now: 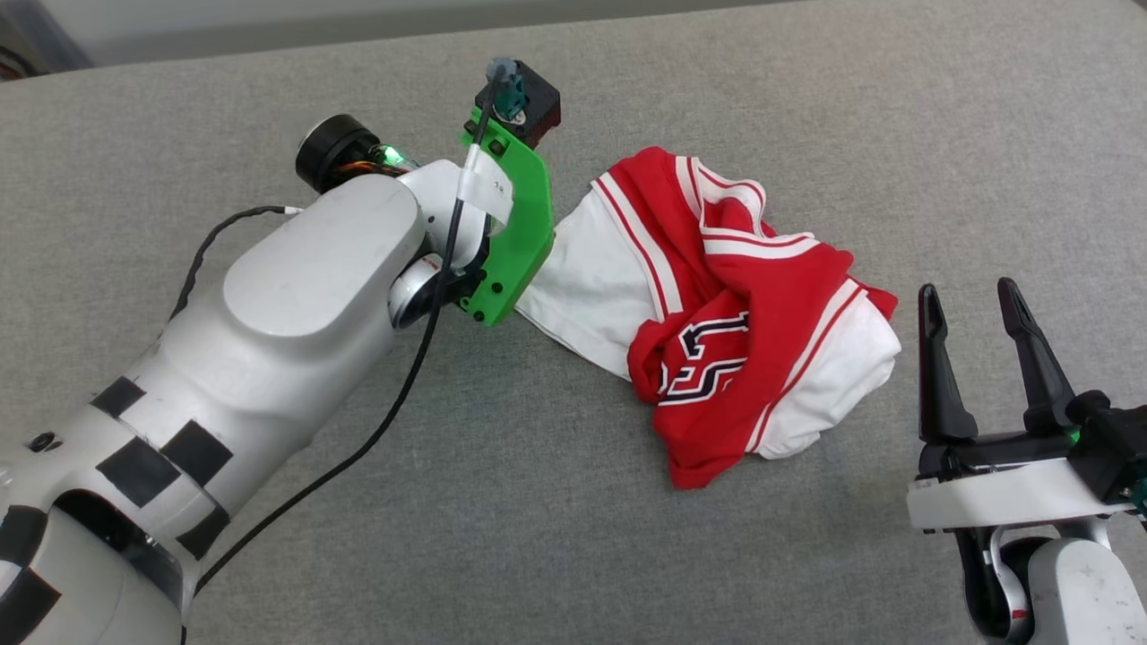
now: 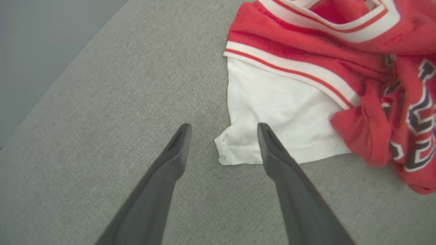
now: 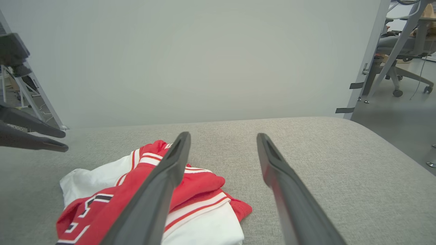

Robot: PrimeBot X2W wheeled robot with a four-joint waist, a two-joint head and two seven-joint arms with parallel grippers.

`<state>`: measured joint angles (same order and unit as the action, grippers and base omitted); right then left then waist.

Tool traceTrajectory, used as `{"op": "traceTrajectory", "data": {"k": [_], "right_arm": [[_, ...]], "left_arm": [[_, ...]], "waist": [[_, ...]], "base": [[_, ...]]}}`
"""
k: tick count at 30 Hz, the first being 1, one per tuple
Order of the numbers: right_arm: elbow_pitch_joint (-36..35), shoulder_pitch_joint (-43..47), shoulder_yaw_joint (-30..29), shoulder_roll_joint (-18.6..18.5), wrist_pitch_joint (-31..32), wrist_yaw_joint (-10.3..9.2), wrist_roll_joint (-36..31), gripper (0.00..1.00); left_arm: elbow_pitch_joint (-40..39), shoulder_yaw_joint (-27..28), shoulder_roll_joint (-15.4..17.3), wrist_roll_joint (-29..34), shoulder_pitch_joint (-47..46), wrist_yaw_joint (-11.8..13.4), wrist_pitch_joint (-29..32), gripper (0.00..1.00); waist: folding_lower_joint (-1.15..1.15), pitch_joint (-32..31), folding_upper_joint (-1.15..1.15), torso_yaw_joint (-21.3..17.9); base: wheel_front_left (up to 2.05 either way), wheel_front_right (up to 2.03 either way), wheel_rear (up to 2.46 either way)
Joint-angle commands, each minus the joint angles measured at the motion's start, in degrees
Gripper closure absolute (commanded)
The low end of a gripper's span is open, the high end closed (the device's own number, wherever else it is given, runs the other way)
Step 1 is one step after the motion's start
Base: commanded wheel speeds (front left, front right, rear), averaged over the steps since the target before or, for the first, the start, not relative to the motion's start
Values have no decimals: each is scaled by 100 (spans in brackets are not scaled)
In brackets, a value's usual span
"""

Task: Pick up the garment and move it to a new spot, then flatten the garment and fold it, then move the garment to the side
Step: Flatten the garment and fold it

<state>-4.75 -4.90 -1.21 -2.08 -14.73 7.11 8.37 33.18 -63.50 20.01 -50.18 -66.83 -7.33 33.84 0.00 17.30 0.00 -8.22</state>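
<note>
Poises left gripper [image 2: 221, 127], spread wide, over a white sleeve corner of the crumpled garment [image 1: 717, 305] (lettering showing), with right gripper [image 1: 966, 288] likewise spread, near its other side.

Tabletop [image 1: 556, 573]: grey woven fabric cover, rounded corner. Lying directly on it: one garment [image 1: 762, 287], red with white sleeves, crumpled in a heap.
</note>
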Motion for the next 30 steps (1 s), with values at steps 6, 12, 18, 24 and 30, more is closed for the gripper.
{"op": "traceTrajectory", "data": {"k": [6,12,18,24,30], "right_arm": [[-44,-271,21,-2,-27,37,98,0],[-36,-381,56,-2,-27,37,161,0],[-19,-403,21,-2,-27,37,173,0],[65,-273,-23,-2,-27,37,127,0],[95,-35,-104,-2,-27,37,35,0]], "left_arm": [[315,-671,111,-441,-311,-15,259,0],[565,-944,158,-428,-150,-15,568,0],[403,-982,215,-394,51,-15,730,98],[-149,-984,329,-281,108,-15,19,100],[-760,-983,809,-522,136,-15,-608,100]], "waist": [[0,541,0,-306],[0,703,0,-408],[0,714,0,-396],[0,366,0,-275],[0,-65,0,58]], "base": [[0,0,0],[0,0,0],[0,0,0],[0,0,0],[0,0,0]]}}
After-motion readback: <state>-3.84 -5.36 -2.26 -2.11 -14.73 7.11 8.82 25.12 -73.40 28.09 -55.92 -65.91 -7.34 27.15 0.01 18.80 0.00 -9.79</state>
